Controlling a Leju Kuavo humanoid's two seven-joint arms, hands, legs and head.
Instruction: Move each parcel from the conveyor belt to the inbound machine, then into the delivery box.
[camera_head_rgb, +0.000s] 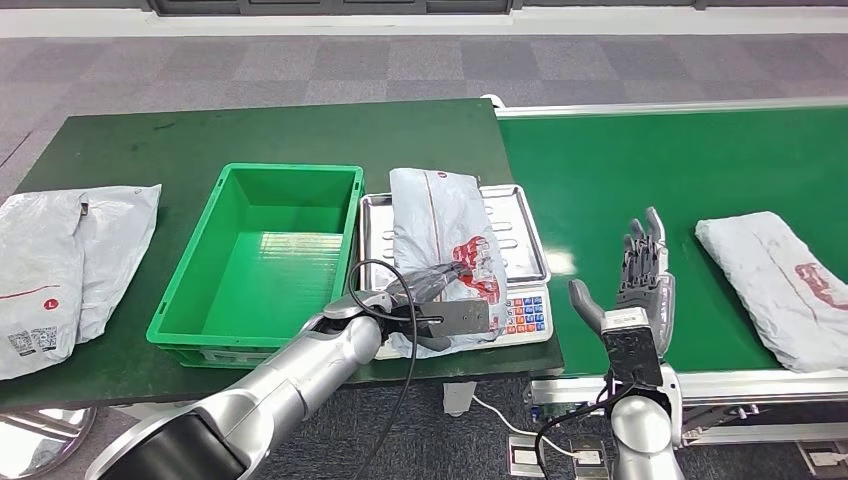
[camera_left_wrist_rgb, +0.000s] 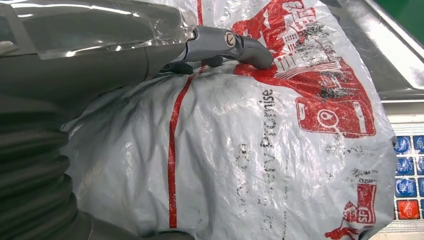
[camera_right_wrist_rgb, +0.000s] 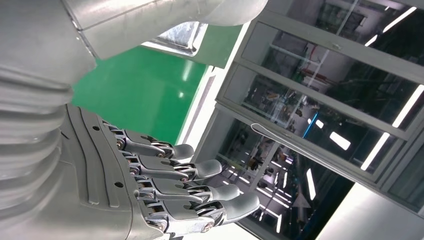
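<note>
A grey plastic parcel with red print lies on the steel tray of the inbound machine, a scale with a keypad, and its near end hangs over the front. My left hand lies on that near end. In the left wrist view the thumb rests on top of the parcel, not pinching it. A second grey parcel lies on the green conveyor belt at the right. My right hand stands upright and empty over the belt's near edge, its fingers straight and apart. The green delivery box left of the scale holds nothing.
Two more grey parcels lie at the left end of the dark green table. A black cable loops by my left wrist. The conveyor's silver rail runs along its near edge. Grey carpet lies beyond the table.
</note>
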